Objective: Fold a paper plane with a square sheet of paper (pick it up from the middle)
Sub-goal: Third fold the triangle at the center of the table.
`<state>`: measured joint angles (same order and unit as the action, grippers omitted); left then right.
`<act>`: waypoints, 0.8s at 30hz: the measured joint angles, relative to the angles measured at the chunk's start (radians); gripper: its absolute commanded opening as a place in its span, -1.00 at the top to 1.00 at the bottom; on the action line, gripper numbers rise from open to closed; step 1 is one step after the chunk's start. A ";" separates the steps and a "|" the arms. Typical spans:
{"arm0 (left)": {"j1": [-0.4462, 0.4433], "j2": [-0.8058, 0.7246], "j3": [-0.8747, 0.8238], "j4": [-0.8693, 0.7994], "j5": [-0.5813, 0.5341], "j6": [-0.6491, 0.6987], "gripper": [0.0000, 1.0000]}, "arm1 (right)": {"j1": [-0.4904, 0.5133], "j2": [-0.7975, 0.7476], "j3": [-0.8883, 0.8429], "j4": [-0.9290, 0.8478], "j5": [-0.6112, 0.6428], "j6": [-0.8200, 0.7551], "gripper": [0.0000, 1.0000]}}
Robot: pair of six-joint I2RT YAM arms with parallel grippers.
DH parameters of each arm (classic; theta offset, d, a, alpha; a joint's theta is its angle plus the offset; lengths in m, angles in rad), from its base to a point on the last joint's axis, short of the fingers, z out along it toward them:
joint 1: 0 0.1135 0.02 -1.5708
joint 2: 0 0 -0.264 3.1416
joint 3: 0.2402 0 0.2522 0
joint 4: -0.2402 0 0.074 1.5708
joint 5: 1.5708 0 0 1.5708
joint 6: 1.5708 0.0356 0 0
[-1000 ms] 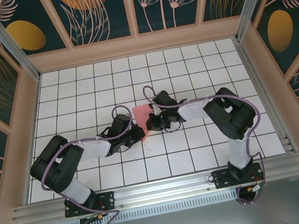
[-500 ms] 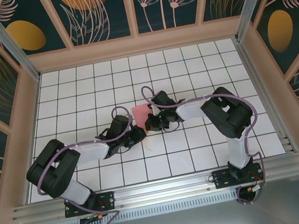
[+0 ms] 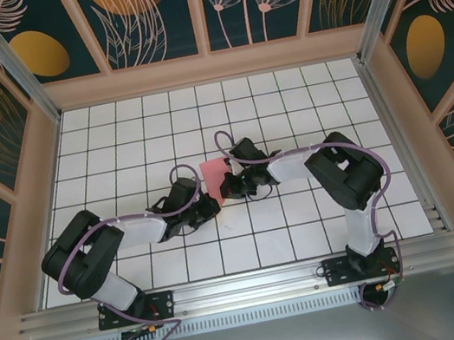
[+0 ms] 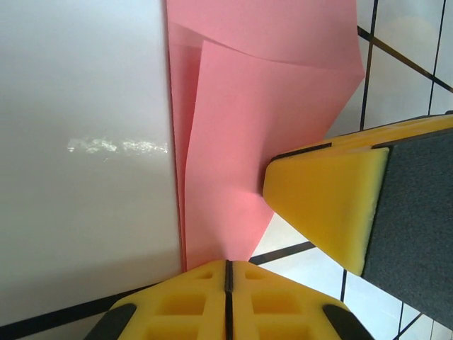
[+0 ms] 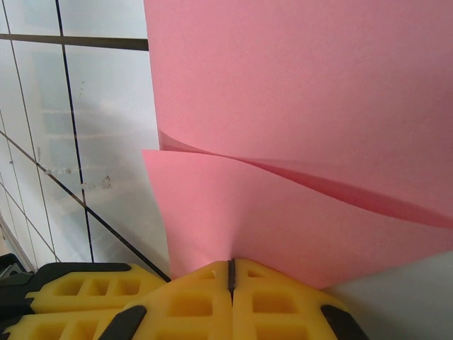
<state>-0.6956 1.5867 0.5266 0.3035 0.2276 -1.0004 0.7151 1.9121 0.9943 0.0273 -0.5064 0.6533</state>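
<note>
Now I'm pinching the folded square sheet of paper [image 5: 297, 106] — left hand [image 4: 226, 273] and right hand [image 5: 231, 273] both clamping tight on it.

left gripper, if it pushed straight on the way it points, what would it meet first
The folded pink sheet of paper that the left gripper is shut on lies directly ahead. The right gripper, also shut on it, sits to the side, probably off that line, though depth is unclear.

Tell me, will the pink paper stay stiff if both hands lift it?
Probably floppy: the pink paper visibly curls between its layers. Likely light and easily creased where the left hand and right hand pinch it.
</note>
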 measured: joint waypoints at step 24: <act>0.000 -0.002 -0.031 0.053 -0.001 -0.004 1.00 | 0.031 0.002 0.006 -0.022 -0.012 -0.018 0.91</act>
<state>-0.6960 1.5845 0.4961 0.3569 0.2268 -1.0042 0.7456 1.9141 1.0008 0.0055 -0.5186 0.6353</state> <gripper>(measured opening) 0.048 0.063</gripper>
